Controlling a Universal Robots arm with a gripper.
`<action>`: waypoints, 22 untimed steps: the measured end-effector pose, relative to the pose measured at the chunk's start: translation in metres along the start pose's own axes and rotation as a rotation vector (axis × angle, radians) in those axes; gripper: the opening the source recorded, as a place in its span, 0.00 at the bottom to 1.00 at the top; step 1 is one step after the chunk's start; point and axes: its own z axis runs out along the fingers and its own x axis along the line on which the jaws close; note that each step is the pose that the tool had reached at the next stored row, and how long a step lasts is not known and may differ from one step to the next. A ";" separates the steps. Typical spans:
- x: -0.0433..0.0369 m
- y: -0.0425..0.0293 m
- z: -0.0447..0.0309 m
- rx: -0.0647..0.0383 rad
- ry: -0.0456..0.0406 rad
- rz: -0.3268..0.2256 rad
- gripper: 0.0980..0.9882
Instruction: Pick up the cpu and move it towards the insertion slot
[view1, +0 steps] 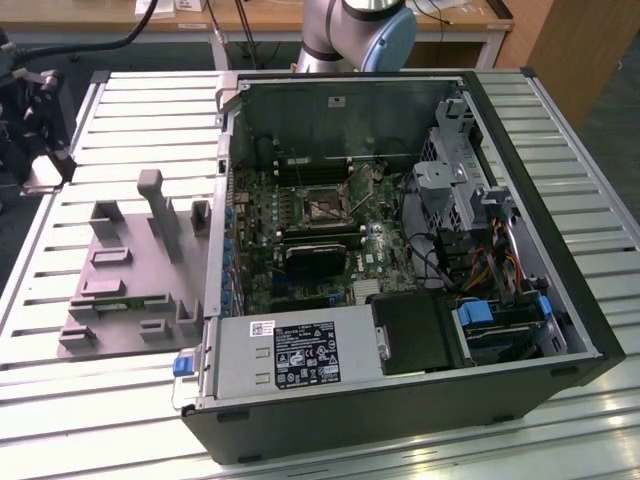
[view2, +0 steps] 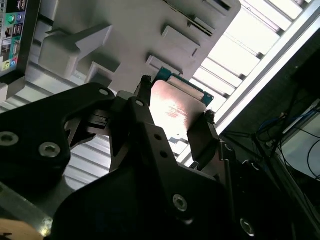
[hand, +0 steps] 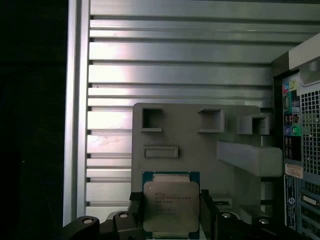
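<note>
gripper (hand: 171, 220) pinching the cpu (hand: 170, 200) by 2 thin edges, so it might slip. In the exterior view the insertion slot (view1: 325, 205) is at 2 o'clock from the tray (view1: 120, 290).

The hand (hand: 171, 214) clasps the cpu (hand: 170, 202) over a grey fixture (hand: 200, 152)

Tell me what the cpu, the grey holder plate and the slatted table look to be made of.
The cpu: metal lid, silvery, with glare on it in the second wrist view; the green rim suggests circuit board. The grey holder plate: probably plastic, matte and uniform, with moulded blocks. The slatted table: likely aluminium, ribbed with bright streaks.
</note>
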 end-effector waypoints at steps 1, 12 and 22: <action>-0.0001 0.0002 -0.0033 0.000 -0.0005 0.000 0.50; -0.0013 0.0022 -0.0399 0.003 -0.0033 0.000 0.50; -0.0018 0.0031 -0.0564 0.005 -0.0072 -0.001 0.50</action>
